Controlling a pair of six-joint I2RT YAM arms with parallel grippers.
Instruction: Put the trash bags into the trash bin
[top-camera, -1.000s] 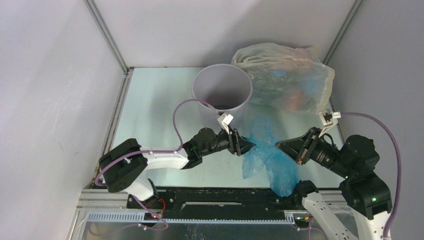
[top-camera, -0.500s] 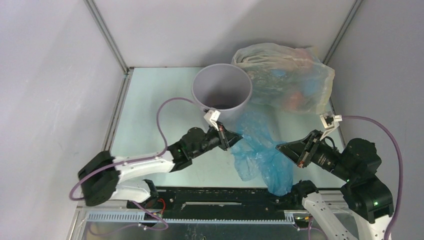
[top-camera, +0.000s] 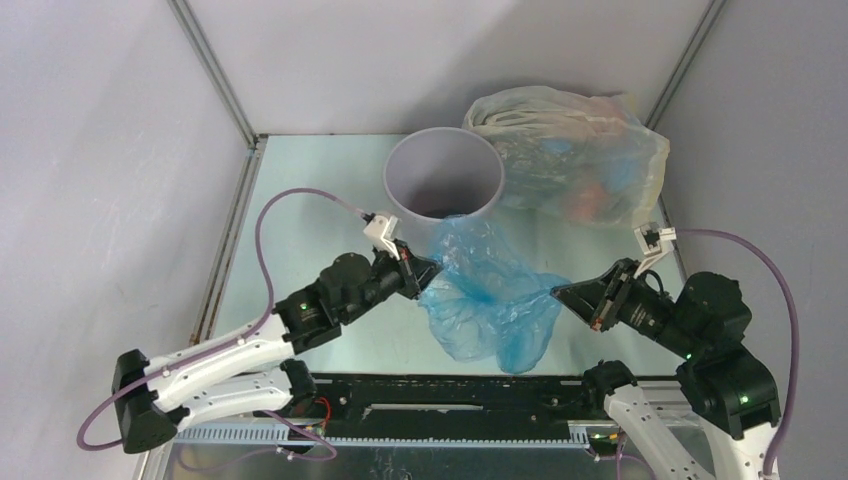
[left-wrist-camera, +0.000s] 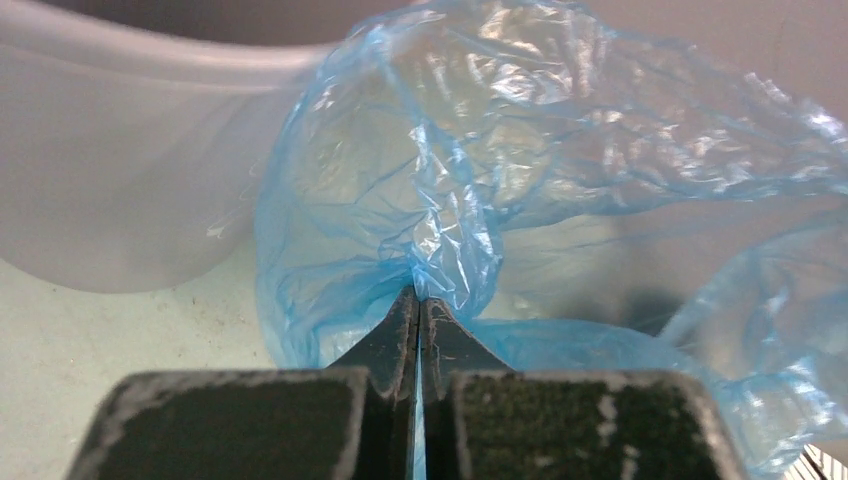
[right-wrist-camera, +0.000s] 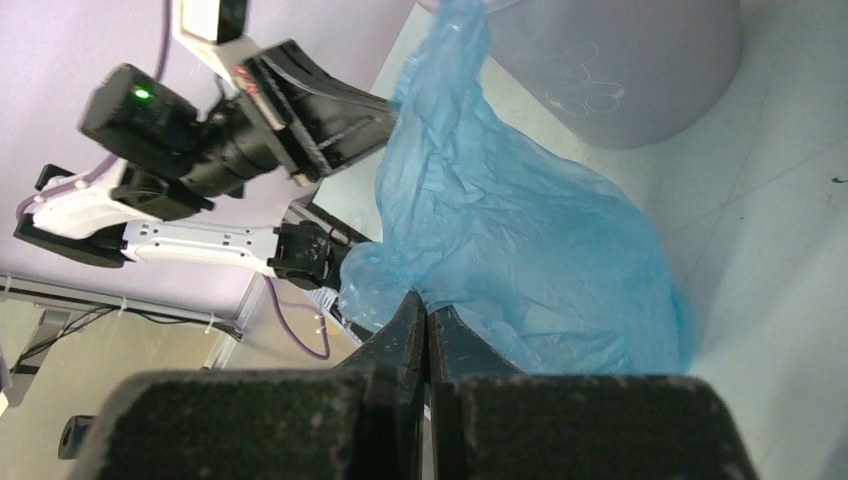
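Observation:
The light-blue trash bag hangs stretched between both grippers, just in front of the pale grey trash bin. My left gripper is shut on the bag's left edge; the film bunches at its tips with the trash bag billowing beyond and the trash bin to the left. My right gripper is shut on the bag's right edge; its tips pinch the trash bag, the trash bin stands behind, and the left gripper shows across the bag.
A large clear whitish bag stuffed with colourful items lies at the back right, against the bin. Grey walls enclose the table on the left, the back and the right. The black rail runs along the near edge.
My left gripper shut on the bag's left edge and drew it left and up. The bag spread open between both grippers. The right gripper stayed in place.

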